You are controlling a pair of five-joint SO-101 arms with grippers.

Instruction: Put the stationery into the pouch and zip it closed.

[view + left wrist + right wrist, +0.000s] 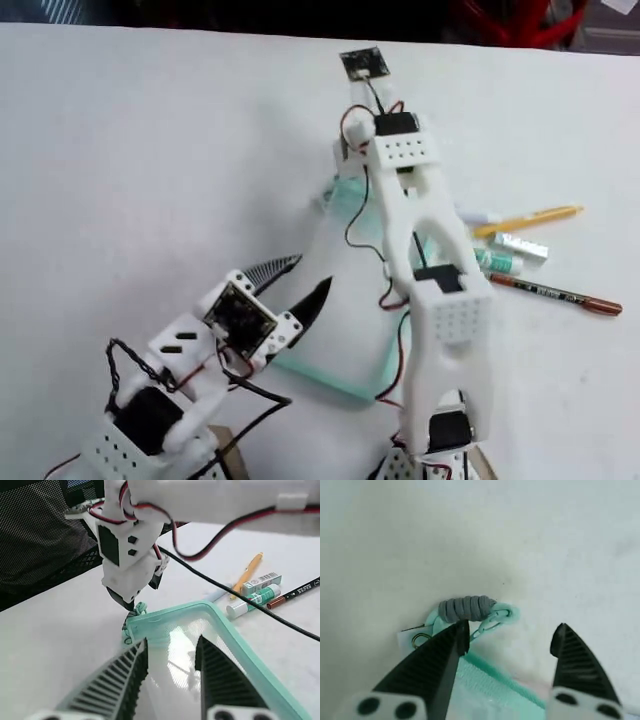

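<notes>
A clear pouch with a teal border [335, 320] lies flat in the middle of the table. Its zipper pull, wrapped in grey cord [467, 607], sits at the far corner. My right gripper [512, 630] hangs open just above that pull, one fingertip [461, 630] close to the teal chain link [492, 621]. My left gripper [310, 277] is open over the pouch's near-left side, and its fingers [215, 665] straddle the clear panel. To the right of the pouch lie a yellow pen [530, 217], a small box [522, 246], a glue stick [497, 263] and a brown pen [560, 293].
The right arm [440, 290] stretches over the pouch's right side, and its red and black cables [235, 525] hang over the pouch. A white marker [476, 215] lies beside the yellow pen. Bare white table spreads to the left and far side.
</notes>
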